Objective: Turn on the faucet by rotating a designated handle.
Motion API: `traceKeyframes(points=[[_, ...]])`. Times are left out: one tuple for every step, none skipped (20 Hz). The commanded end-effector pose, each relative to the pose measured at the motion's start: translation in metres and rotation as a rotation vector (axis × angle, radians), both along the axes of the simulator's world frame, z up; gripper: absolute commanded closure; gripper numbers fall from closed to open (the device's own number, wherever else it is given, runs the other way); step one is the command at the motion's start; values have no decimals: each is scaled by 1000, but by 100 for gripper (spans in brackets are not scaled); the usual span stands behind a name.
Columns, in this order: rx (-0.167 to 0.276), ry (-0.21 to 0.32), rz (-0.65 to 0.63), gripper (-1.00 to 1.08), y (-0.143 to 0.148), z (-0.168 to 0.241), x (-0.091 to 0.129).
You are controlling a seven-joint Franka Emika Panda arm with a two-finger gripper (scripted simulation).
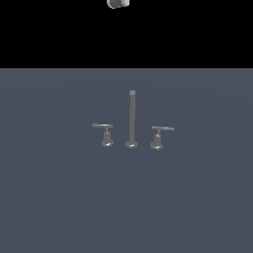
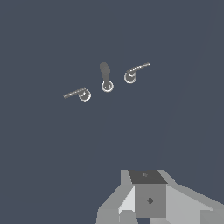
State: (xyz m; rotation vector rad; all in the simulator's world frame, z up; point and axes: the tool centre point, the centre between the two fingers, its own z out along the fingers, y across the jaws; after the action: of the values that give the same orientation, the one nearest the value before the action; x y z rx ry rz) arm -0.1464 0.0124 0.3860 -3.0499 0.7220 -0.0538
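Your gripper (image 2: 146, 205), jaw state I cannot tell, hangs high above the small grey metal bell-based designated handle (image 1: 158, 136) at the tall grey spout rod's (image 1: 132, 117) three o'clock in the exterior view; descending carelessly, you could hit the rod or the mirror-image twin handle (image 1: 105, 134) at nine o'clock.

floor (image 1: 49, 197): bare all round the faucet (image 1: 131, 121) | obstacles: tall spout rod (image 1: 132, 118) upright between both handles; twin handle (image 1: 105, 134) at its 9 o'clock, designated handle (image 1: 159, 137) at its 3 o'clock in the exterior view | gaps: narrow beside the rod; open room beyond each lever and above
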Motion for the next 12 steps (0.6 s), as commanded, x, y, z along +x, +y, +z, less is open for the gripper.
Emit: traceKeyframes(points=[[2, 1, -68, 108, -2, -17, 15], [3, 2, -95, 108, -3, -24, 21], [4, 2, -121, 108, -4, -31, 27], [5, 3, -148, 108, -5, -38, 33], [5, 4, -174, 108, -7, -44, 38], [6, 4, -200, 108, -8, -51, 44], [7, 5, -227, 108, -10, -58, 50], [7, 6, -253, 108, -12, -64, 55], [8, 6, -279, 108, -14, -71, 61], [9, 7, -305, 108, -16, -78, 67], [9, 8, -332, 108, -19, -84, 72], [10, 8, -358, 108, -21, -91, 77]])
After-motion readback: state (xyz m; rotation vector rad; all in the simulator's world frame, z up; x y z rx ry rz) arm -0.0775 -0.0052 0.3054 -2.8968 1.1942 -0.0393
